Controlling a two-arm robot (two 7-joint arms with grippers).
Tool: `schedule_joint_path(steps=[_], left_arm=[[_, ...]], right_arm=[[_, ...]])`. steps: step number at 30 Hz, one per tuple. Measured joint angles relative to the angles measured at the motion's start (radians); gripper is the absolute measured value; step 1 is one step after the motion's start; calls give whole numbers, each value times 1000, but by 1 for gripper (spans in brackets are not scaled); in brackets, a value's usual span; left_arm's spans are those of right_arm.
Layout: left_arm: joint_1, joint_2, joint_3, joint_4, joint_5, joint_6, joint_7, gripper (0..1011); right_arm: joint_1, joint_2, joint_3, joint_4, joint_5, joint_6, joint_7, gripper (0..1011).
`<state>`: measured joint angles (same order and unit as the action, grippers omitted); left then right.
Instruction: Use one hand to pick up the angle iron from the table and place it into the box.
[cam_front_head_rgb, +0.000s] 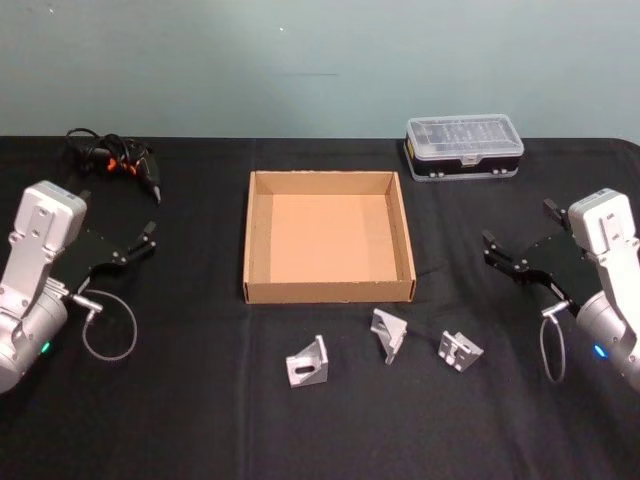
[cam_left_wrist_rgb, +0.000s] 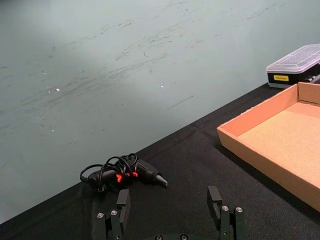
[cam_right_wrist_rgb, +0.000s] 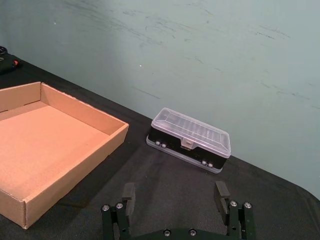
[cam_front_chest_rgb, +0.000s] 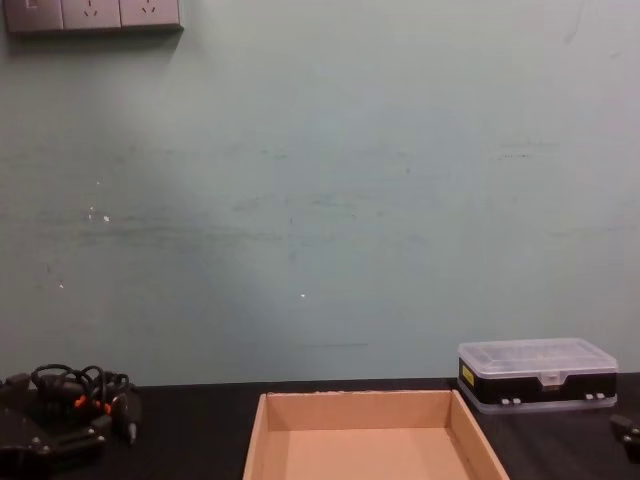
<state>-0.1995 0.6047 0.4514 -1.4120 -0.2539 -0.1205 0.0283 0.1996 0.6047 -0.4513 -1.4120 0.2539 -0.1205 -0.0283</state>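
Observation:
Three silver angle irons lie in a row on the black table (cam_front_head_rgb: 190, 420) in front of the box: one at the left (cam_front_head_rgb: 308, 363), one in the middle (cam_front_head_rgb: 389, 332), one at the right (cam_front_head_rgb: 459, 350). The tan cardboard box (cam_front_head_rgb: 328, 291) sits at the table's centre with nothing in it; its walls also appear in the wrist views (cam_left_wrist_rgb: 260, 165) (cam_right_wrist_rgb: 75, 170) and the chest view (cam_front_chest_rgb: 355, 410). My left gripper (cam_front_head_rgb: 138, 243) (cam_left_wrist_rgb: 168, 197) hovers open left of the box. My right gripper (cam_front_head_rgb: 518, 225) (cam_right_wrist_rgb: 175, 192) hovers open right of it. Neither holds anything.
A black plastic case with a clear lid (cam_front_head_rgb: 464, 147) (cam_right_wrist_rgb: 190, 140) (cam_front_chest_rgb: 537, 372) stands at the back right. A black tool with a coiled cord and orange marks (cam_front_head_rgb: 115, 160) (cam_left_wrist_rgb: 125, 172) (cam_front_chest_rgb: 70, 395) lies at the back left. A teal wall rises behind the table.

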Motion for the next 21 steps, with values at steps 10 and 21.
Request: schedule_joint_path(steps=[10, 21], left_arm=[[0, 0, 0, 0, 0, 0, 0, 1011], [0, 0, 0, 0, 0, 0, 0, 1011]], right_arm=[[0, 0, 0, 0, 0, 0, 0, 1004], [0, 0, 0, 0, 0, 0, 0, 1004]])
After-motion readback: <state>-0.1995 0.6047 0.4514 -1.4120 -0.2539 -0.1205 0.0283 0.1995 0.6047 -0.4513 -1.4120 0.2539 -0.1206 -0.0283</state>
